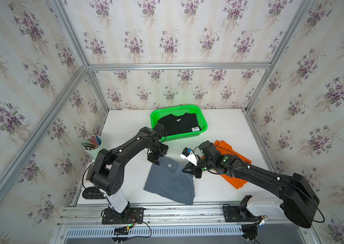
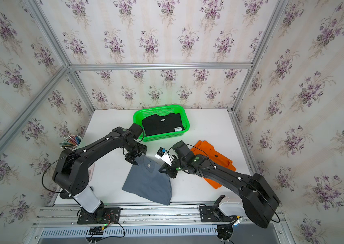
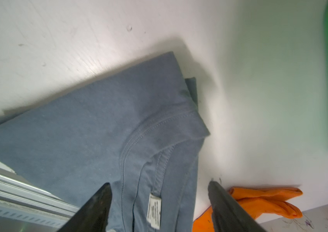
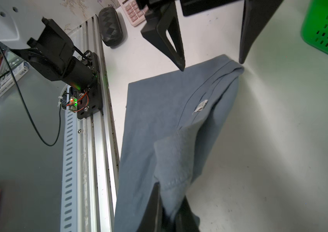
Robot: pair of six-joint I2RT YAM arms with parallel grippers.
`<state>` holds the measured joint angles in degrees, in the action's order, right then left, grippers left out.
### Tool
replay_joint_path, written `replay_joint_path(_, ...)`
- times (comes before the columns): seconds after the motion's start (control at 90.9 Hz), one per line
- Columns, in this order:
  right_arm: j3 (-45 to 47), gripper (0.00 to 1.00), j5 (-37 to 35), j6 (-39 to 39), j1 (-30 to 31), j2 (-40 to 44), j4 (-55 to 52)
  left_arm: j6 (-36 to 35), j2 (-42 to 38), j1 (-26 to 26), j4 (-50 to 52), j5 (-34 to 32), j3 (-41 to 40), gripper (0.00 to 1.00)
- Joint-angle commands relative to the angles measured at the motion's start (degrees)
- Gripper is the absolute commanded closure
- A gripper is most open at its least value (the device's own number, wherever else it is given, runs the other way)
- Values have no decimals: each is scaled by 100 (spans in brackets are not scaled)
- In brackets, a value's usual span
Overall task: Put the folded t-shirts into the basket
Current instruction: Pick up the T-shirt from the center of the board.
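Folded t-shirts lie in three spots on the white tabletop (image 1: pixel 226 126): the black cloth tee with a small white patch (image 1: pixel 177 126) lies flat inside the bright green perforated plastic basket (image 1: pixel 188 135) at the far side, the bright orange cloth tee (image 1: pixel 237 179) is partly hidden by the right arm, and the slate grey-blue cloth tee (image 1: pixel 170 183) sits near the front edge. The right gripper (image 4: pixel 170 192) is pinched tight on a raised fold of the grey-blue tee beside its collar. The left gripper (image 4: pixel 211 62) stands wide open at the collar end, one fingertip at the cloth's edge, the other just beside it over bare table
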<state>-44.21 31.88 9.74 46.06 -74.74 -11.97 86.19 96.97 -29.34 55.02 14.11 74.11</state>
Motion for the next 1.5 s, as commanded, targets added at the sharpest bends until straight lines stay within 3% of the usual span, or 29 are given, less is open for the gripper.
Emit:
replay_joint_path(0.0, -27, 100, -91, 255, 59, -13, 42, 233, -107, -26, -53, -313, -8, 22)
replay_joint_path(0.253, -182, 100, 106, 504, 205, -27, -76, 102, 759, -52, -302, -157, 215, 23)
replay_joint_path(0.462, -218, 100, -160, 679, 416, 39, -109, -155, 1065, -113, -346, -669, 652, 23)
replay_joint_path(0.814, -220, 100, -122, 715, 438, -65, -192, -203, 1217, -275, -634, -209, -99, 24)
replay_joint_path(0.913, -233, 100, -93, 684, 437, -22, -225, -128, 1211, -283, -636, -198, -316, 41)
replay_joint_path(0.935, -223, 100, -129, 680, 438, -5, -240, -107, 1206, -278, -529, -266, -306, 57)
replay_joint_path(0.957, -221, 100, -169, 679, 439, 6, -259, -82, 1198, -281, -405, -378, -278, 66)
replay_joint_path(1.199, -276, 100, -804, 602, 439, -28, -580, 99, 332, -305, -317, -1407, -359, 88)
replay_joint_path(1.232, -314, 100, -908, 583, 439, -62, -644, 160, 166, -317, -338, -1510, -378, 99)
replay_joint_path(1.484, -1022, 100, -1840, 238, 423, -252, -944, 239, -617, -335, -453, -1515, -168, 100)
